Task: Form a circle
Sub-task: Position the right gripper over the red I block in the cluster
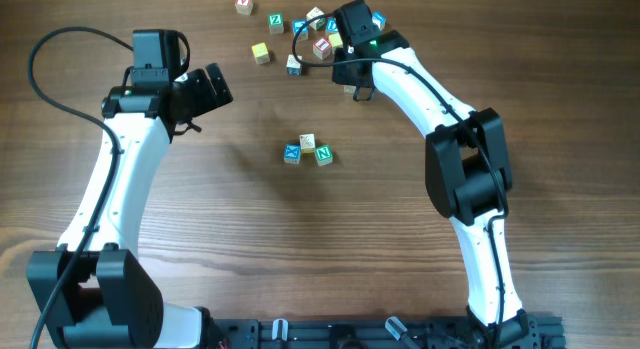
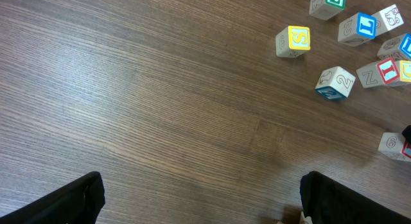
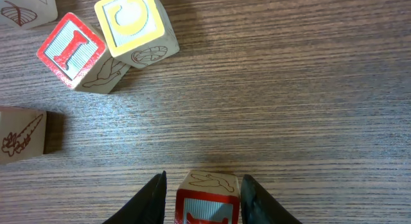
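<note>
Mid-table, three tiny letter cubes sit tightly together as an arc of the circle: blue-faced (image 1: 292,152), cream (image 1: 307,141) and green-faced (image 1: 323,156). My right gripper (image 3: 203,177) is at the back of the table (image 1: 351,88), down at the tabletop. A red-faced cube (image 3: 208,198) rests on the wood between its fingers. A sliver of wood shows between the left finger and the cube, so the jaws stand open around it. My left gripper (image 2: 202,208) hovers wide open over bare wood at the left (image 1: 213,89), holding nothing.
Loose letter cubes are scattered at the back: red-faced Y (image 1: 244,3), green Z (image 1: 275,22), yellow (image 1: 261,53), blue (image 1: 295,64). Beside my right gripper lie a red I cube (image 3: 72,51), a yellow C cube (image 3: 131,22) and a plain one (image 3: 20,133).
</note>
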You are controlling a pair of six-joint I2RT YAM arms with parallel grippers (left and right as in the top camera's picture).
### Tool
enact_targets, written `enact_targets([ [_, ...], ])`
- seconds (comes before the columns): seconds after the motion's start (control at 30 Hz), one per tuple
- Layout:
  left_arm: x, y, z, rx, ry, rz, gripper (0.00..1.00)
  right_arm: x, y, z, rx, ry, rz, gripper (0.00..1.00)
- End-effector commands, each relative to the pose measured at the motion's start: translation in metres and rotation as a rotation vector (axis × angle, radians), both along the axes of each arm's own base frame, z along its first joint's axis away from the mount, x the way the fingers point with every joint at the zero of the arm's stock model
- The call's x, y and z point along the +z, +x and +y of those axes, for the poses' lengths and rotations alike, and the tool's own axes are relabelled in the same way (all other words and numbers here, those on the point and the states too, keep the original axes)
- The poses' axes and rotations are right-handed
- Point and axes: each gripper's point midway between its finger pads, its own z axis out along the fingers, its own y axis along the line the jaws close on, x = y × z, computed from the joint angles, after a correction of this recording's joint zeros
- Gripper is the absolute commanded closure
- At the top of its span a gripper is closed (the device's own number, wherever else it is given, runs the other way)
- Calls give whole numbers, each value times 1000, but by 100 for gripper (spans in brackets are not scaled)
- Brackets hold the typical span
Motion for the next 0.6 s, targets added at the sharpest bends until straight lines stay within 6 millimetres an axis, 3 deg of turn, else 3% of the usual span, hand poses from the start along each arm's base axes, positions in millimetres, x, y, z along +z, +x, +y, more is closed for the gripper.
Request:
enact_targets([
  [0.0,-1,1,3,16,3,0,0,21,2,-1,-4,-5,-39,67],
  [0.1,-1,1,3,16,3,0,0,21,2,-1,-4,-4,-39,74],
  [0.23,-1,1,3,16,3,0,0,23,0,-2,-4,-8,-31,74],
  [0.37,-1,1,3,16,3,0,0,20,-5,-5,-3,-18,-9,54],
  [0.57,-1,1,3,16,3,0,0,16,-11,0,5,9,24,41],
])
